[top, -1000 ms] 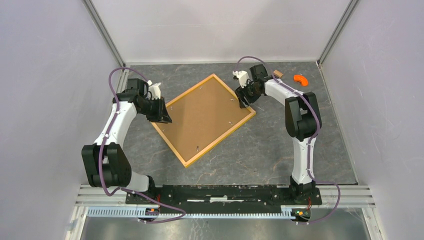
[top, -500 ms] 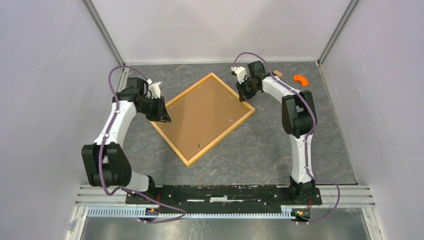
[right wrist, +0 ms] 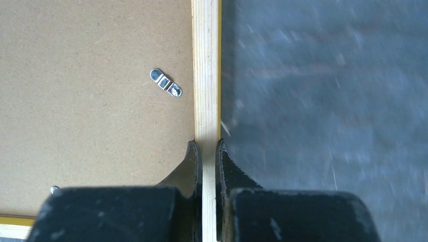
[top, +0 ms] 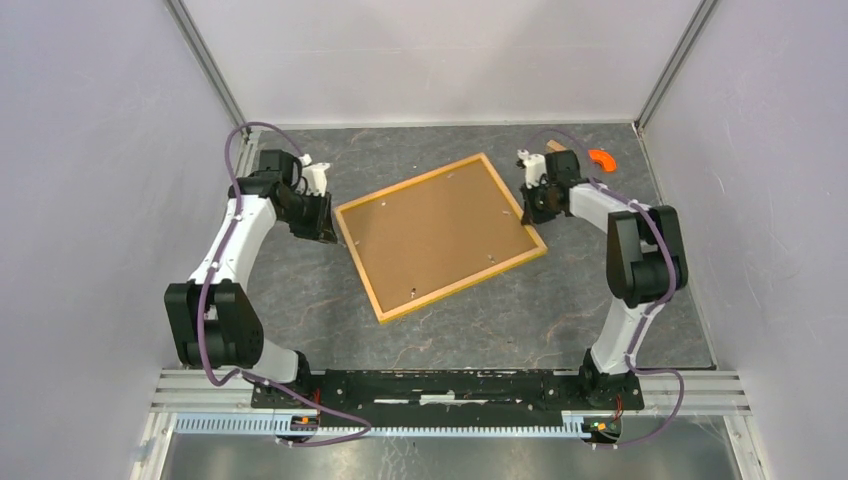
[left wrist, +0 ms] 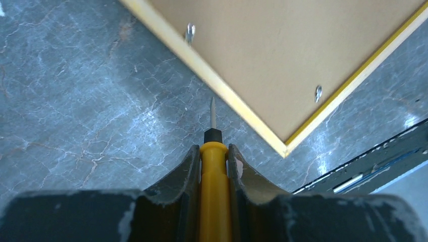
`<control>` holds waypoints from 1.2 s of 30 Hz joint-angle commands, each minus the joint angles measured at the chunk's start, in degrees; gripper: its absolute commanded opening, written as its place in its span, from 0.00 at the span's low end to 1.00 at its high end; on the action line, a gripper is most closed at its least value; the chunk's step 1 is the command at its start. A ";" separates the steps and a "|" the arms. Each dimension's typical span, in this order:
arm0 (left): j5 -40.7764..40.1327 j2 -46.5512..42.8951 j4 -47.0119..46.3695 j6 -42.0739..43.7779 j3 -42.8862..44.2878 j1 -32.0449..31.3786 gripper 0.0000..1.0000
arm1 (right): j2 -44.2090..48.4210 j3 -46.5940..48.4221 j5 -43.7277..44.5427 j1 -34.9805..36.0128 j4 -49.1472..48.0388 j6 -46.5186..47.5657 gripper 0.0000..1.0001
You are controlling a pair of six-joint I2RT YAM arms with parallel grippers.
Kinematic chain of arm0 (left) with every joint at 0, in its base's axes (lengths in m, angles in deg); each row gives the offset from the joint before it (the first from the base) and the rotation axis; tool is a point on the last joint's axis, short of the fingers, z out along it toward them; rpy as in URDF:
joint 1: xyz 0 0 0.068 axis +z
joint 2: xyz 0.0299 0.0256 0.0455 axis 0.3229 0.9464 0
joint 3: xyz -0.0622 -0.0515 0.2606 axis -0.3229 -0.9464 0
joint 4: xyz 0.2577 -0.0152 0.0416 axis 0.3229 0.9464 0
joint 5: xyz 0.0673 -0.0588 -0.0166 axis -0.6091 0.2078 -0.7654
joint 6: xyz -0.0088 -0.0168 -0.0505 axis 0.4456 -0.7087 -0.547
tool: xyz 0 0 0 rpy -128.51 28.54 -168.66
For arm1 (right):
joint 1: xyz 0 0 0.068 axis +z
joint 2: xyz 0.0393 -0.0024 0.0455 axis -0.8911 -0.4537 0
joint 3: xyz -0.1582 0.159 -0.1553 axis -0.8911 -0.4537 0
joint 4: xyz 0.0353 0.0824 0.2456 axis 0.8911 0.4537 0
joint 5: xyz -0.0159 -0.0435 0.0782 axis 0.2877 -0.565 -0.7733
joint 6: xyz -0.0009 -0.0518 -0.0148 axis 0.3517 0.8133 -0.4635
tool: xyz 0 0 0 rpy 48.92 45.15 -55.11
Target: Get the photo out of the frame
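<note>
Item: frame (top: 465,284), lying face down on the desk (top: 500,320), its brown backing board (top: 435,232) uppermost and its corners turned somewhat askew to the desk's edges. Photo: not in view; you may judge it sits beneath the board, inside the frame. Fastenings: small metal clips on the board close inside the frame's wooden rail, one by the right side (right wrist: 166,82) and two near the left corner (left wrist: 190,33), the turned-or-locked state of each too small to tell. Right pincer (right wrist: 207,146): narrow, pinched on the frame's right-hand rail, one finger on the board side and one on the outer side. Left pincer (left wrist: 214,151): closed around a yellow-handled tool (left wrist: 214,201), whose thin metal tip points at the frame's left rail and sits just outside it, apart from the nearest clip. Beyond the frame's far right corner: an orange piece (top: 600,157), well apart. Step in hand, by judgement: releasing the backing, with the right arm turning the frame. Your next move calls for bringing the tool tip over the rail to a clip and swivelling it clear of the board, shallowly, so the board is not gouged.
</note>
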 commanded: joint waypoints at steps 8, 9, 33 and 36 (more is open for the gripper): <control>-12.23 3.24 1.28 9.88 6.26 -11.25 0.02 | 10.31 -19.92 3.68 -4.06 -4.11 -10.35 0.00; -13.03 4.08 0.86 9.88 7.70 -12.18 0.02 | 10.99 -21.04 3.14 -4.08 -4.71 -9.66 0.00; -28.39 23.75 -5.53 11.50 22.52 -21.36 0.02 | 18.07 -30.31 0.47 -4.06 -8.12 -7.08 0.00; -28.18 24.18 -5.56 11.36 21.88 -21.36 0.02 | 18.33 -30.40 0.46 -4.09 -8.23 -7.08 0.00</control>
